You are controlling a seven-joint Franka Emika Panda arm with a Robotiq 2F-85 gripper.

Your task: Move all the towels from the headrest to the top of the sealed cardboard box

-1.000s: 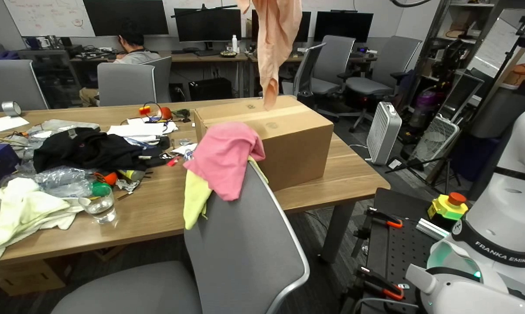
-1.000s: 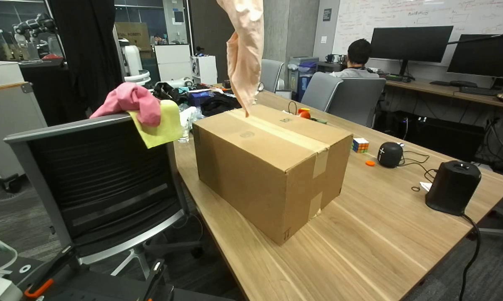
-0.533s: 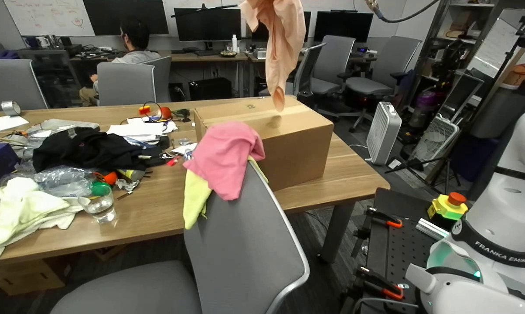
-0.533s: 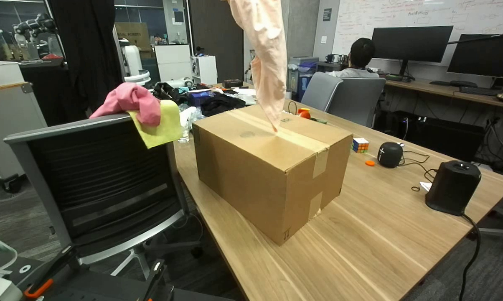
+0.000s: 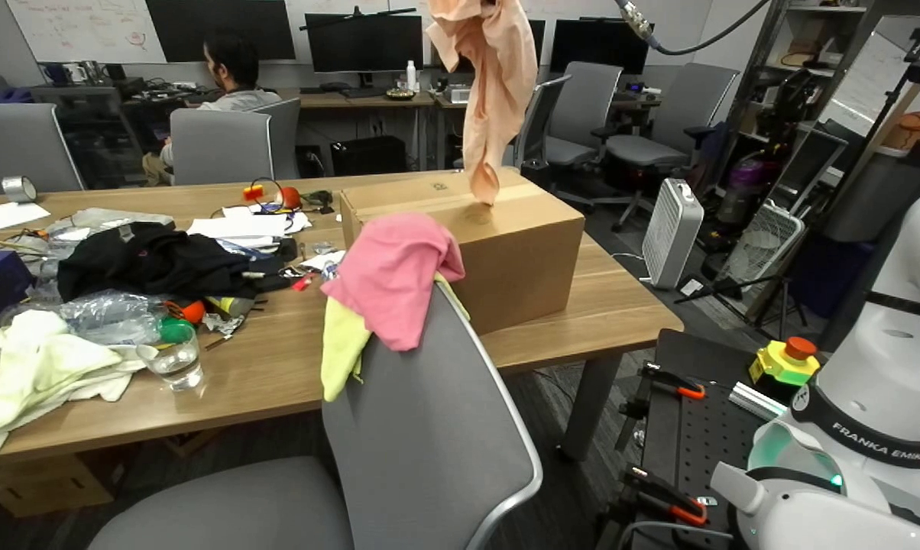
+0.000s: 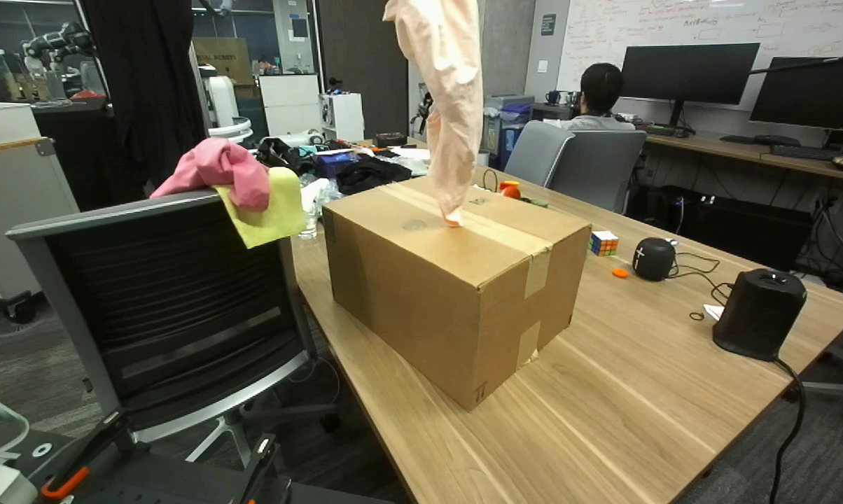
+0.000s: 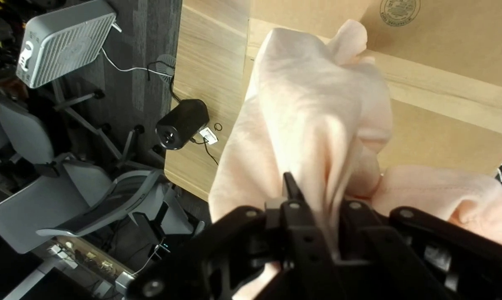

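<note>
Gripper [image 7: 316, 214]: you had it clamped on the peach towel [image 7: 313, 91], cloth pinched between the jaws in the wrist view.
Peach towel: dangled from your gripper in long loose folds, bottom tip right above the sealed cardboard box [image 6: 407, 301]. Couldn't tell if it actually touched the top, tbh.
Sealed cardboard box: sat below your gripper on the wooden table [image 6: 603, 420], taped flaps facing up at it.
Headrest [image 6: 113, 212]: was lower than your gripper and off to the side, near the box. It had the other two towels on it.
Pink towel [image 5: 395, 283]: bunched over the headrest, so down and sideways from your gripper, lying partly on the yellow-green towel [image 6: 278, 210].
Yellow-green towel: same direction from your gripper, and it hung down both faces of the grey chair back [image 5: 429, 428].
Black speaker [image 7: 182, 124]: stood on the table, left of your jaws in the wrist view.
White fan [image 7: 69, 41]: farther left of your jaws there, down on the floor [image 7: 149, 37].
Black cloth heap [image 5: 154, 263]: same table, but well apart from your gripper.
</note>
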